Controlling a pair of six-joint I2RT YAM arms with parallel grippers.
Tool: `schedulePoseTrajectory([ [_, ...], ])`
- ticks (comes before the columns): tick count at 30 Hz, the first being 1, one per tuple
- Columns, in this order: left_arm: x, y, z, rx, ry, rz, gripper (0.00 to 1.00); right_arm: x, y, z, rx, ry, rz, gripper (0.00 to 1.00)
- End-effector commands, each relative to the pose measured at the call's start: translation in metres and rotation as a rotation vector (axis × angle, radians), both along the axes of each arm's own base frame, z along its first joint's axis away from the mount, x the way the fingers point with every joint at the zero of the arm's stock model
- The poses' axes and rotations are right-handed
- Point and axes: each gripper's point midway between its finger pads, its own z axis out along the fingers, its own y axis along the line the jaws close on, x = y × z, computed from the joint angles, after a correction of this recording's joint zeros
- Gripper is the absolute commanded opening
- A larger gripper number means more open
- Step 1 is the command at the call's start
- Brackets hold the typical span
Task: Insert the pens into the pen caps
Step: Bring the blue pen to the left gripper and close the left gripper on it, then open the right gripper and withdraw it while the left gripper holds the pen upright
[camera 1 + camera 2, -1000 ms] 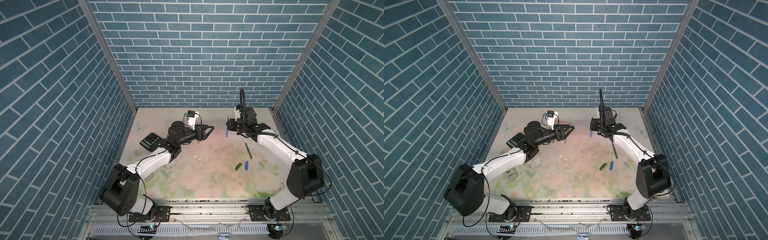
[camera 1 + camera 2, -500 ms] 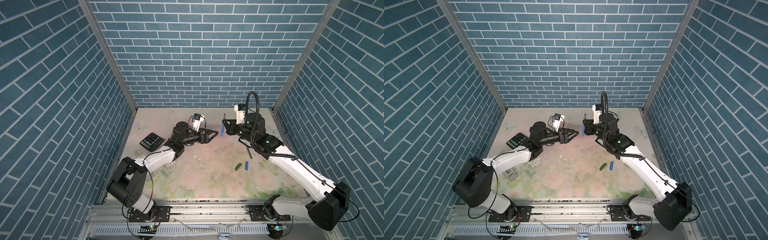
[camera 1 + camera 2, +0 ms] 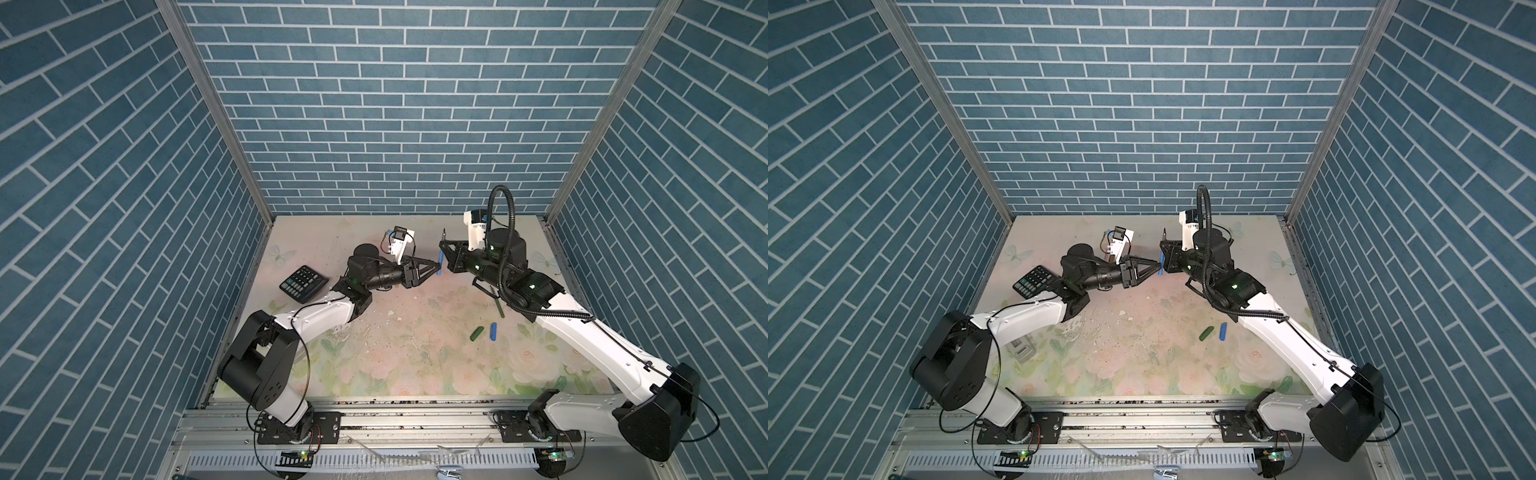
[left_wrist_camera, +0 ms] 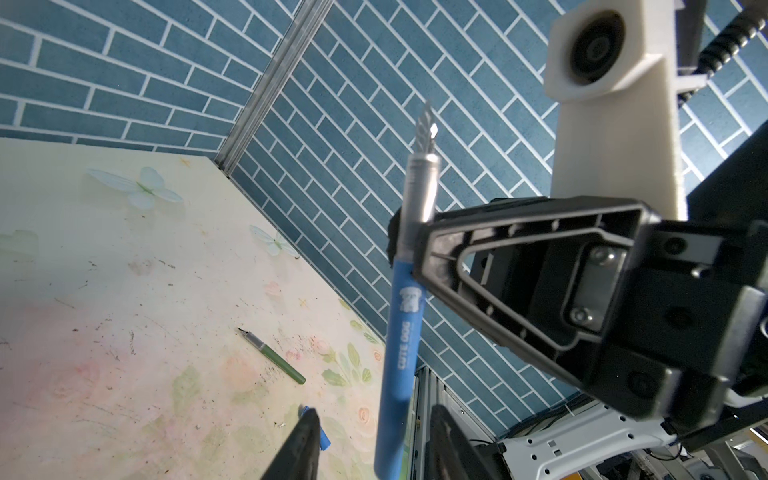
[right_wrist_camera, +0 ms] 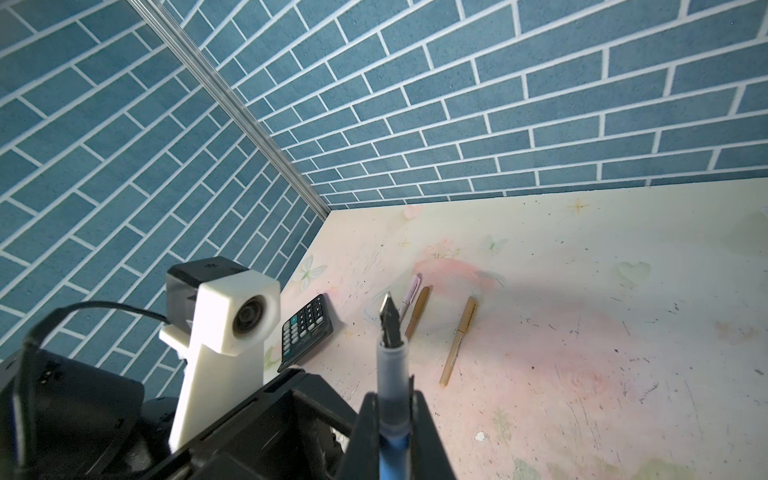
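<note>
Two arms meet nose to nose above the back half of the floral mat point(image 3: 415, 374), so here's what I'm looking at from my end.

Far left, the black calculator point(image 3: 303, 284) lies flat by the wall. The right wrist view shows a pink pen point(image 5: 409, 293) and two gold-brown pens point(image 5: 459, 338) on the mat near it. Can't tell if those are capped.

My left arm point(image 3: 320, 318) comes up from the front-left base, with the white forearm running back toward the middle. Its wrist is stretched out almost level and points right. The left claw point(image 3: 434, 271) sits right at the bottom end of the blue pen point(image 3: 440, 261). In the left wrist view its fingers point(image 4: 305, 440) stand either side of that end with a sliver of gap on each side. So it's spread around the pen, not squeezing it.

The blue pen stands nearly upright in the air, nib up. The right claw point(image 3: 444, 253) is pinched on it about where the grey grip section meets the blue barrel. The right arm point(image 3: 582, 336) reaches from the front-right base up and back-left, wrist pointing left, well clear of the mat.

Under that forearm a dark green pen point(image 4: 276, 357) lies flat, half hidden in both top views. Closer to the front, the green cap point(image 3: 476, 333) and blue cap point(image 3: 493, 331) lie just beside each other, not touching. Both are well apart from either claw.
</note>
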Motion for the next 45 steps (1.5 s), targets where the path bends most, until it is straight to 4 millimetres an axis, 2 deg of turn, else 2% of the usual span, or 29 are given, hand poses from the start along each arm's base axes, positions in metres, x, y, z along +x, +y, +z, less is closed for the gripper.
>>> schedulePoseTrajectory([
  [1, -0.006, -0.006, 0.013, -0.03, -0.04, -0.039, 0.43, 0.002, 0.006, 0.005, 0.035, -0.005, -0.003, 0.07],
  [9, -0.008, -0.009, 0.011, -0.023, -0.036, -0.055, 0.4, 0.002, 0.008, 0.007, 0.045, -0.013, -0.004, 0.07],
  [18, -0.011, -0.012, 0.012, -0.023, -0.036, -0.065, 0.34, 0.003, 0.007, 0.0, 0.048, -0.001, -0.012, 0.07],
  [28, -0.011, -0.012, 0.011, -0.019, -0.031, -0.053, 0.19, 0.004, 0.014, -0.012, 0.064, 0.04, 0.008, 0.07],
  [39, -0.011, -0.009, 0.013, -0.012, -0.053, -0.034, 0.07, 0.001, 0.013, -0.009, 0.077, 0.038, 0.009, 0.07],
  [41, -0.012, -0.008, 0.014, -0.012, -0.059, -0.034, 0.06, 0.0, 0.012, -0.007, 0.079, 0.036, 0.009, 0.09],
  [45, -0.011, -0.007, 0.014, 0.011, -0.073, -0.022, 0.05, -0.005, 0.007, 0.0, 0.078, 0.032, 0.005, 0.28],
])
